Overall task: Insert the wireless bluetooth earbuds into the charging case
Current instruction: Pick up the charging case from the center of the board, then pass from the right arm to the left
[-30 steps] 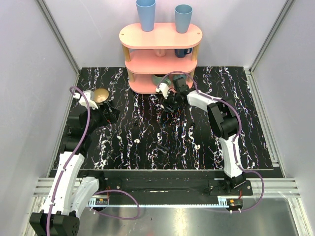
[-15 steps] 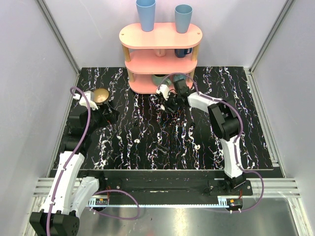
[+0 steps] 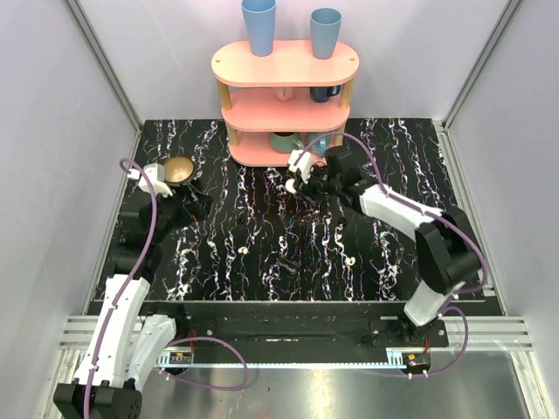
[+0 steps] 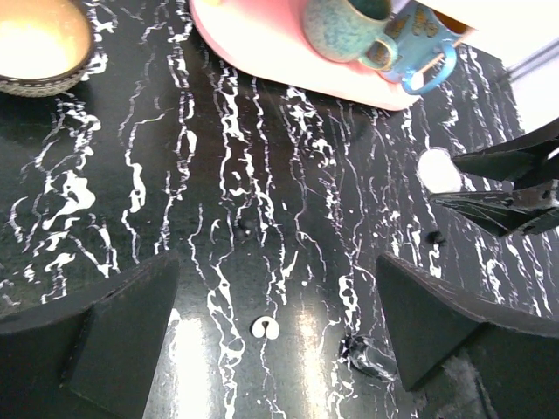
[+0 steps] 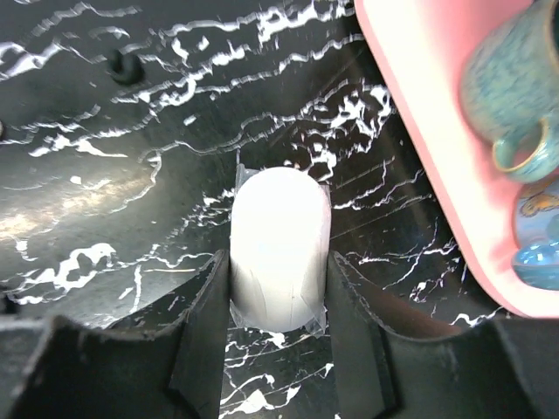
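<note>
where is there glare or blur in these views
Left wrist: the bowl is blown out, and soft glare streaks flank the earbud on the glossy table. Right wrist: the case is washed out, the mug blurred. Top external: sharp, evenly lit.

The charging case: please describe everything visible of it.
The charging case is a small, smooth white oval, plastic by its look; no open lid shows. It sits between the two fingers of the right hand, which press on both its long sides, above the black marble table, beside the pink shelf. Whether it rests on the table, I cannot tell.
</note>
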`<state>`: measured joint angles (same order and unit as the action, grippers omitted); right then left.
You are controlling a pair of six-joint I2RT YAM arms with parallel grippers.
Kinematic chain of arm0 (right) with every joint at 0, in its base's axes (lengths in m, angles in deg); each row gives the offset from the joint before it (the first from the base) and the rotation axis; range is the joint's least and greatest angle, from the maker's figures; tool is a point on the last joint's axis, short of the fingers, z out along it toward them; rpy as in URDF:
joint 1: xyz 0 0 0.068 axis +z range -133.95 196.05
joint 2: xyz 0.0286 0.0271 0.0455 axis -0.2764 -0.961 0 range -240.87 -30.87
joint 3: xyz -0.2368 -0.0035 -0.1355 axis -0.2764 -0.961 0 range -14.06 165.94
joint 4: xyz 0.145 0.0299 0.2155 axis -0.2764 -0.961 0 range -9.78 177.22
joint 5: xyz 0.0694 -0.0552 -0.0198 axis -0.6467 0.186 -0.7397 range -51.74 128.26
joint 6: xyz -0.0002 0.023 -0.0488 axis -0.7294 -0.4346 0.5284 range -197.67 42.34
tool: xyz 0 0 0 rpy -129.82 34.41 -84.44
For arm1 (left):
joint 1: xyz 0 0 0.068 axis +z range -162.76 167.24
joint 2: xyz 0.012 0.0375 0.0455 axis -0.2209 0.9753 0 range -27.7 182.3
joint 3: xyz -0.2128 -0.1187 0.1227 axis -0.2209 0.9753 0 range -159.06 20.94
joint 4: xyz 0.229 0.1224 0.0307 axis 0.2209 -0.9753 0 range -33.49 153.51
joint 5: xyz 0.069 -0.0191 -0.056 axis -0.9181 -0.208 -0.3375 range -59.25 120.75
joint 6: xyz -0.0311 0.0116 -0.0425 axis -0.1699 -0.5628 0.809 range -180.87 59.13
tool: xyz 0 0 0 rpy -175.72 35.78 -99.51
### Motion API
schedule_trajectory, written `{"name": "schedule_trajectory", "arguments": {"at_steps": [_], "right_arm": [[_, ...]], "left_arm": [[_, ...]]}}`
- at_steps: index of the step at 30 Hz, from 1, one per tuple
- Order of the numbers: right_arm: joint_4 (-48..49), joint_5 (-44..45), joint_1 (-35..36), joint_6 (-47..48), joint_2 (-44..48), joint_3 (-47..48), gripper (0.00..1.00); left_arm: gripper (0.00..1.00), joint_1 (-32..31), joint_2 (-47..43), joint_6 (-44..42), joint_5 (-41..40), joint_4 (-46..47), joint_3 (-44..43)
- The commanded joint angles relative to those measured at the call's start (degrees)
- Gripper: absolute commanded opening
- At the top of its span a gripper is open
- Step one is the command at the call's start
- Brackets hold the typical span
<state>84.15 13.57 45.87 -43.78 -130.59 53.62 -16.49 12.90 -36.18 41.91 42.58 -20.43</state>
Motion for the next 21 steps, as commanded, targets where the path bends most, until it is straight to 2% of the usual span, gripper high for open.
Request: {"name": "schedule_trajectory", "arguments": {"at_steps": [1,10,13,16,17,21], "right_arm": [[7.11,-1.15,2.16,-2.34,9.09,-6.06,0.23],[9.13,2.45,7.44,-1.72,24.12,-17.66,0.22],[10.36,3.85,9.28,-2.95,28.26,-20.65,0.22],[10.02,5.79,10.95,-4.44,30.81,-22.06,0.2],[9.84,6.05,11.31,-4.71,31.25,-22.24,0.19],[9.31,6.58,14.28,-6.11,32.92,-22.94,0.18]], "left_arm": [[0.99,0.3,1.14,0.62,9.91,5.9,0.76],[0.99,0.12,5.28,3.08,28.19,12.13,0.93],[0.99,-0.66,5.37,5.45,31.54,15.55,1.98],[0.99,-3.91,4.58,8.62,32.79,20.48,4.71],[0.99,-6.7,4.4,9.93,32.35,20.66,6.02],[0.98,-15.33,4.75,10.91,26.83,24.35,7.96]]}}
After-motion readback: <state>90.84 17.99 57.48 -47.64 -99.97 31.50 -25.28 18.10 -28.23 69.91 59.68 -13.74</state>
